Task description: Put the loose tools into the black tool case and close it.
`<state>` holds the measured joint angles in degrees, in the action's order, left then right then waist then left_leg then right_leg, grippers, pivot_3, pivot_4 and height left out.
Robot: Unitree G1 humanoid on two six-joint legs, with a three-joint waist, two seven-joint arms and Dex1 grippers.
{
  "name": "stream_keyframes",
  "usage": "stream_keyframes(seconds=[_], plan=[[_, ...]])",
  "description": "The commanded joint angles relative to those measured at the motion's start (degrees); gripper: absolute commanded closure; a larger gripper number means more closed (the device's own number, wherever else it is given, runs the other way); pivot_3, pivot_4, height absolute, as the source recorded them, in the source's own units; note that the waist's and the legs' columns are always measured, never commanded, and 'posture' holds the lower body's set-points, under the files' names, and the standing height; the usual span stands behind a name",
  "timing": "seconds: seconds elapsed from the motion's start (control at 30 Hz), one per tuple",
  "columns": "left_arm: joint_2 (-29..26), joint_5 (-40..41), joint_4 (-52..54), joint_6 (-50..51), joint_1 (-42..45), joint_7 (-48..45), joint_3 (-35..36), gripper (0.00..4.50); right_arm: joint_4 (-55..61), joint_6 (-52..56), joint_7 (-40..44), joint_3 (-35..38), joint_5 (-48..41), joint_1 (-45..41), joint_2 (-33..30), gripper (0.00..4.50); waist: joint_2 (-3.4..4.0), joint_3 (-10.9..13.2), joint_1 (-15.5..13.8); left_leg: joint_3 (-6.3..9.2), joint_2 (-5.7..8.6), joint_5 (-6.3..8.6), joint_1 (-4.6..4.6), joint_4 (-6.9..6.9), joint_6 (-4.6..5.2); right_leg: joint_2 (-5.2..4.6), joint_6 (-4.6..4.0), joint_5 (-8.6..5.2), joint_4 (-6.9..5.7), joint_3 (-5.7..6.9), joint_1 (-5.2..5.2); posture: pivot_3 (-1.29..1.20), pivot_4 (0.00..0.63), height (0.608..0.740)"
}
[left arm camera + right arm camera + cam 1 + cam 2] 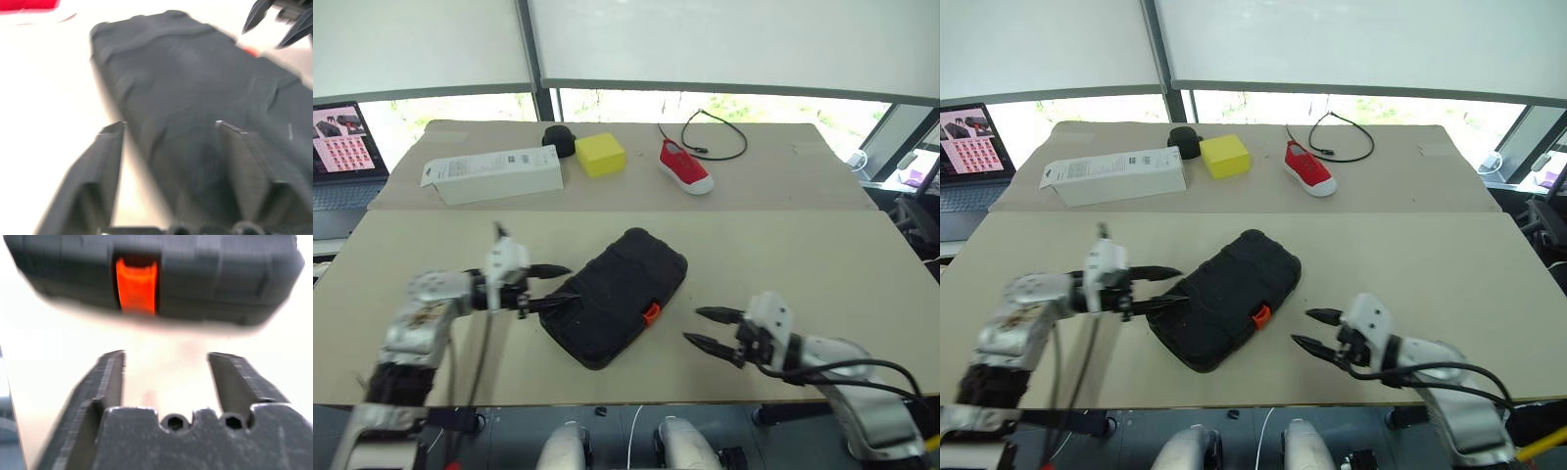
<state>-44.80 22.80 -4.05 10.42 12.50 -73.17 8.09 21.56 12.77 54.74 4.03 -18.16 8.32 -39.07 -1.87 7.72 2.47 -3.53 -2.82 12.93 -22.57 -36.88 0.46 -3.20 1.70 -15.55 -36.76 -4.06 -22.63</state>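
While the black tool case (615,297) lay shut on the tabletop (822,264), orange latch (651,314) down, both claws stood empty: left claw (556,284) spread at its edge, right claw (707,327) spread beside it, apart.

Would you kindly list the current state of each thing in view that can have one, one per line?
Black plastic clamshell tool case: closed, lying flat on the table.
Small orange latch: on the case's front edge, facing the right gripper.
Left gripper: open, at the case's left end, holding nothing.
Right gripper: open, apart from the case, holding nothing.
Laptop: open, screen lit.
White rectangular box: closed, lying on its side.
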Motion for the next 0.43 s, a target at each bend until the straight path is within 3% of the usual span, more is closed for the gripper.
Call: stream_keyframes(seconds=[0.03,0.13,0.23,0.43], plan=[[-2.6,-0.3,-0.6,-3.6,-7.5,0.1,5.7,0.0,-4.6,-11.3,2.5,5.8,0.4,0.4,-1.4,0.03,0.06,0.1,-0.1,-0.01,0.01,0.02,-0.02,0.0,-0.04,-0.03,0.02,-0.01,0.03,0.0,-0.01,0.0,0.15,0.74],[-2.3,0.1,-2.1,-6.9,-14.2,2.3,11.2,0.0,-11.9,-20.6,6.4,8.5,-0.3,-0.4,-2.4,0.03,-0.1,0.4,-0.3,-0.11,0.11,0.06,-0.16,-0.01,-0.11,-0.26,0.16,-0.09,0.1,0.0,-0.12,0.0,0.15,0.74],[-2.1,-0.8,-3.5,-8.9,-17.7,4.6,13.2,0.0,-16.5,-21.4,7.7,9.4,-1.8,-2.1,-2.9,0.03,-0.58,0.7,-0.9,-0.09,0.1,0.06,-0.53,-0.07,-0.1,-0.25,0.15,-0.07,0.06,0.07,-0.46,0.0,0.15,0.74],[-0.2,-1.1,-2.5,-13.2,-19.1,9.1,14.7,0.0,-23.3,-24.6,7.6,8.6,-0.7,-6.9,-2.4,0.03,-0.6,0.7,-1.9,-0.1,0.08,0.06,-0.61,-0.09,-0.11,-0.31,0.1,-0.04,0.05,0.1,-0.53,0.0,0.15,0.74]])
